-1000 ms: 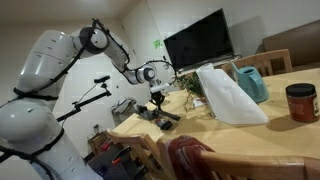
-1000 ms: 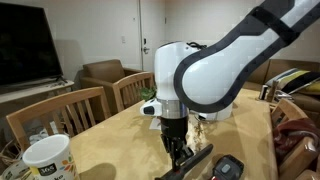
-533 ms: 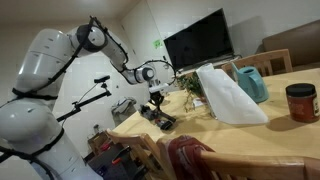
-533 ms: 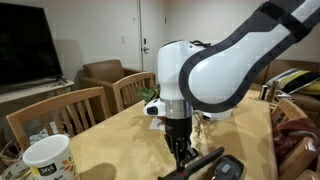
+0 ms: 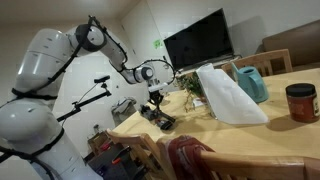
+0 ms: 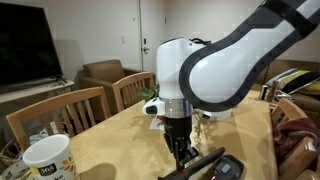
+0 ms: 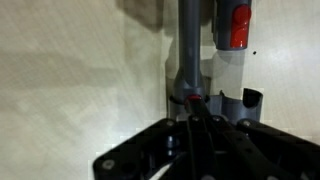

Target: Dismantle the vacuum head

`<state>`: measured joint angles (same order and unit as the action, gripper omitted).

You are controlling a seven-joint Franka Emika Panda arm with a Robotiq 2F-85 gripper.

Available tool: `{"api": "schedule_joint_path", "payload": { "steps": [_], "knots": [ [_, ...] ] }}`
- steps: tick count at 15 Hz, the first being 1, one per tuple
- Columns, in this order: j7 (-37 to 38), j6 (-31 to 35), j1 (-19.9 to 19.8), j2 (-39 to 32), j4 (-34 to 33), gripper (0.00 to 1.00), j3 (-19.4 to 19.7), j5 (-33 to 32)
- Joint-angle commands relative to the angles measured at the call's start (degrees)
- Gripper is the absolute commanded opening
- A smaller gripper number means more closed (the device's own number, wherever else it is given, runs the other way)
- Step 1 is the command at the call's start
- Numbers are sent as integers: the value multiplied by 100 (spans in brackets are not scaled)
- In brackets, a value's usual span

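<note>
the table (image 7: 70,80) is pale matt wood. the vacuum head (image 6: 200,160) looks black plastic; the arm shell (image 6: 215,70) glossy white.

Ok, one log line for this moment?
gripper: low at vacuum head | jaws: cannot tell | vacuum head: lying on table

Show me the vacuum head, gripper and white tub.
vacuum head (image 6: 204,157): in an exterior view, black top.
gripper (image 6: 180,152): in an exterior view, between its fingertips.
white tub (image 6: 44,160): in an exterior view, side wall.
</note>
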<state>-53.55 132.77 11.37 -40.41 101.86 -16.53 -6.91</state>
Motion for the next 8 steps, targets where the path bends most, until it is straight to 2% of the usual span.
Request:
{"api": "schedule_joint_path", "payload": {
  "steps": [1, 8],
  "knots": [
    [270, -262, 150, 369, 92, 0, 83, -214],
    [397, -503, 166, 416, 83, 0, 72, -294]
  ]
}}
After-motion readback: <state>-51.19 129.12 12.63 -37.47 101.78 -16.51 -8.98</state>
